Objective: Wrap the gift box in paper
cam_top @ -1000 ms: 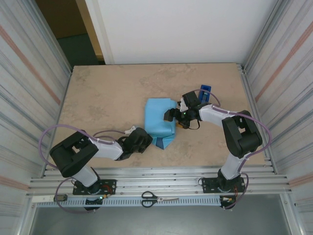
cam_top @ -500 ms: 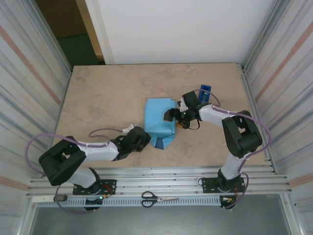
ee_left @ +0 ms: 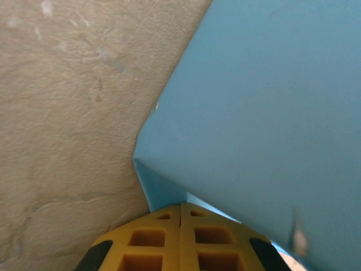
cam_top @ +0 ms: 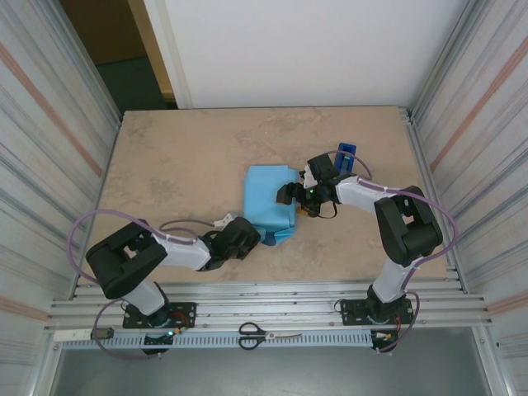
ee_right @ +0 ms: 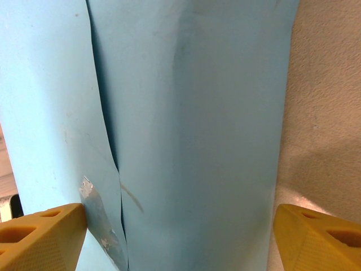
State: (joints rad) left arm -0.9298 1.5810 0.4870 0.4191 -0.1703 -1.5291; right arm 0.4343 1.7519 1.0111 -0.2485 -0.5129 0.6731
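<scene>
Beige tabletop [cam_top: 165, 157], paper [cam_top: 266, 196] parcel central; left gripper [cam_top: 247, 236] closed, near flap [ee_left: 155, 183] dead ahead; right gripper [cam_top: 287, 196] wide apart, straddling the parcel's right side.

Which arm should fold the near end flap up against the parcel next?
Probably left. The left fingers, shut, sit at the paper's near flap; the right fingers, open, straddle its right side.

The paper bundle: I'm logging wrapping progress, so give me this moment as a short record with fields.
paper: sky-blue face out, folded into a bundle mid-table
seam: tape strip stuck along it
left gripper: shut, tips at the near folded flap
right gripper: open, fingers either side of the bundle
tape dispenser: on the table beyond the right gripper, apart from it
</scene>
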